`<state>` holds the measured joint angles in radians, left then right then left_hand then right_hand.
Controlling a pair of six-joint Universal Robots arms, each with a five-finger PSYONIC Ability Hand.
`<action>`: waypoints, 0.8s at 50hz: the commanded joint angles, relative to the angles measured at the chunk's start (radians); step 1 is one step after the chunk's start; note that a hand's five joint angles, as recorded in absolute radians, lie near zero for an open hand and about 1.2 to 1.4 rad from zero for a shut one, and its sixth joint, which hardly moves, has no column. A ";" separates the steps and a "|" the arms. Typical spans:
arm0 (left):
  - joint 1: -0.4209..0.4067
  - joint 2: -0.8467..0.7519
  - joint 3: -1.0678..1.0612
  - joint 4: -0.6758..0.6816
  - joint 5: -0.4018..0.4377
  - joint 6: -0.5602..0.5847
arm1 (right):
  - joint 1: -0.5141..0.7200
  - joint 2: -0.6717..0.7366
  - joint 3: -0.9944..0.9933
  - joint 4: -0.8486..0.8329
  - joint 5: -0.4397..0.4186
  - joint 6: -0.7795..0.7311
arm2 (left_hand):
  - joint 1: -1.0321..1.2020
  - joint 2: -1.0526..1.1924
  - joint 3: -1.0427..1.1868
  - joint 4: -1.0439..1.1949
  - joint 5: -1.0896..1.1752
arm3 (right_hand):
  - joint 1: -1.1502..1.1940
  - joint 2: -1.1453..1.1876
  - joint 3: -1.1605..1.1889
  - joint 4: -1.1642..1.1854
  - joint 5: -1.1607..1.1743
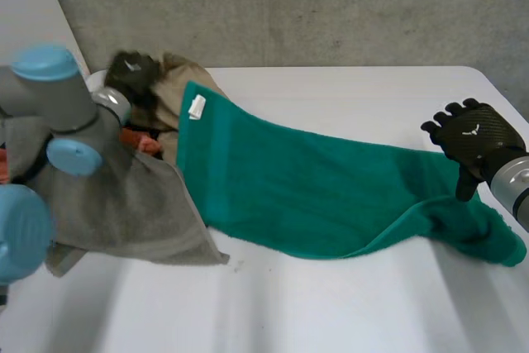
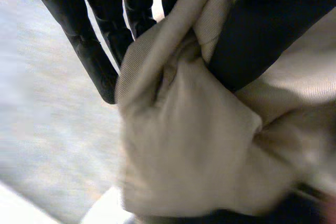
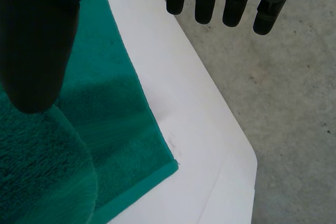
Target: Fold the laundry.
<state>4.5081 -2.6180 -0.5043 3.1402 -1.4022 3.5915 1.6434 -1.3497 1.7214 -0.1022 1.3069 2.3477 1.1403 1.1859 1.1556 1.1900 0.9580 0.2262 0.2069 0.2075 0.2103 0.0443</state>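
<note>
A green towel (image 1: pixel 306 188) lies spread across the middle of the white table (image 1: pixel 372 303), with a white label (image 1: pixel 197 107) at its far left corner. At the far left lies a bunched beige cloth (image 1: pixel 186 72). My left hand (image 1: pixel 132 72) holds that cloth. In the left wrist view the beige cloth (image 2: pixel 199 145) is gathered between the fingers (image 2: pixel 100 51) and the thumb. My right hand (image 1: pixel 475 134) hovers over the towel's right end, fingers straight and spread. In the right wrist view its thumb (image 3: pixel 37 40) is over the green towel (image 3: pixel 115 119), near a corner.
A grey towel (image 1: pixel 132 204) lies at the left under my left arm, overlapping the green towel's edge. Something orange (image 1: pixel 140 140) peeks out beside it. The table's right edge (image 3: pixel 210 145) is close to my right hand, with grey floor (image 3: pixel 283 103) beyond.
</note>
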 commanded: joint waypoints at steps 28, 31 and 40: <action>0.169 0.426 -0.476 0.109 -0.213 0.113 | 0.047 -0.029 0.029 0.009 -0.008 0.001 | -0.966 -1.011 -0.981 -1.015 -0.958 | -0.052 -0.032 -0.033 -0.036 -0.044; 0.134 0.495 -0.567 0.109 -0.134 0.108 | 0.047 -0.034 0.029 0.009 -0.009 0.004 | -0.966 -1.011 -0.981 -1.015 -0.958 | -0.052 -0.032 -0.033 -0.036 -0.044; 0.022 0.561 -0.735 0.066 0.144 0.084 | 0.038 -0.034 0.037 0.004 -0.011 0.001 | -0.966 -1.011 -0.981 -1.015 -0.958 | -0.052 -0.032 -0.033 -0.036 -0.044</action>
<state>4.6053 -2.0806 -1.1443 3.2449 -1.4195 3.6944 1.6879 -1.3845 1.7546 -0.0954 1.2970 2.3495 0.1862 0.2053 0.2095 0.2017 0.0449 0.2262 0.2069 0.2074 0.2103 0.0443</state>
